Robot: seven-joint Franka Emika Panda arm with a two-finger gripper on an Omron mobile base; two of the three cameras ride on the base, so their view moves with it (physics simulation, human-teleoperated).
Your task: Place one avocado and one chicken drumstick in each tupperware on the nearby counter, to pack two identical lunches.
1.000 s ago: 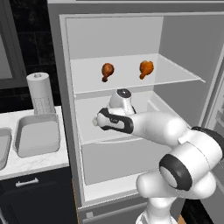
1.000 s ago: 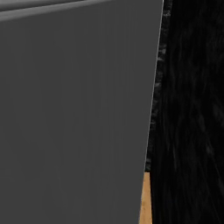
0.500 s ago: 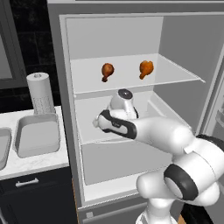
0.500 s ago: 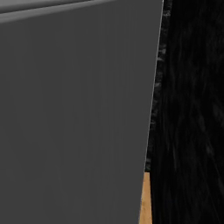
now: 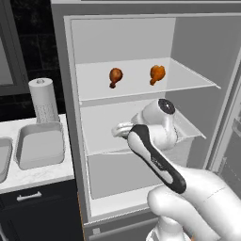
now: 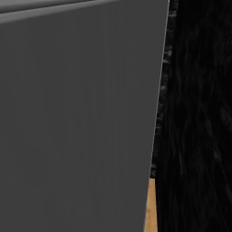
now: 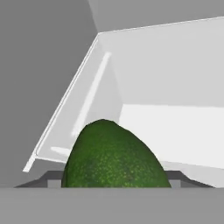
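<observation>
Avocado (image 7: 114,155) hiding hand (image 7: 114,179), fingertips cut off

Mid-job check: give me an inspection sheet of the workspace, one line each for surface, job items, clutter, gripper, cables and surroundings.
Surface: white counter left of the open fridge.
Job items: two drumsticks on the upper fridge shelf; an avocado close between the fingertips; one tupperware empty on the counter, the edge of another at the left border.
Clutter: paper towel roll behind the tupperware.
Gripper: gripper inside the fridge at the middle shelf, shut on the avocado.
Cables: nothing seen.
Surroundings: dark cabinets below the counter; a grey panel blocks the right base view.
</observation>
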